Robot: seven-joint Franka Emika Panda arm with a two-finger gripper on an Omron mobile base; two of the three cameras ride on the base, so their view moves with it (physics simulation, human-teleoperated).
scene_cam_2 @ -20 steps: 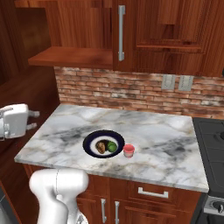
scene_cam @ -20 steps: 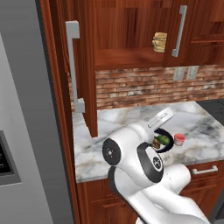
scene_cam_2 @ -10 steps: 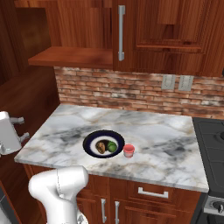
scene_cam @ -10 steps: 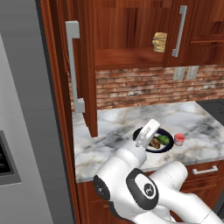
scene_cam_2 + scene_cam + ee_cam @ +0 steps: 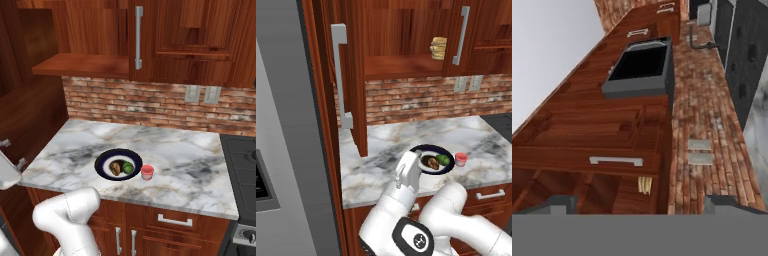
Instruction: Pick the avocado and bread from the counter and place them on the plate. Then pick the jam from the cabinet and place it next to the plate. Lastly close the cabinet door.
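The cabinet door (image 5: 348, 75), a tall reddish-brown panel with a long silver bar handle (image 5: 340, 75), stands swung wide open at the left end of the surface (image 5: 165, 150), seen at a slant in the left base view; closing it looks like the only step left. Inside the cabinet a stack of tan discs (image 5: 439, 48) sits on the shelf. Below, on the veined marble, the plate (image 5: 102, 167) with its navy rim already holds the avocado (image 5: 128, 168) and the dark bread (image 5: 116, 168) side by side. The jam (image 5: 147, 172), a small pinkish-red jar, stands just beside the plate's right edge. The hand (image 5: 642, 205) has its dark fingertips set wide apart with nothing between them — it looks along the upper cabinets and brick wall, so it seems raised and turned sideways, not yet at the door. The risk from here, as a judgement: the arm (image 5: 406, 180) hangs clear of the plate and jar, but a wide swing toward the door could knock them — or a push near the hinge could leave the door ajar.
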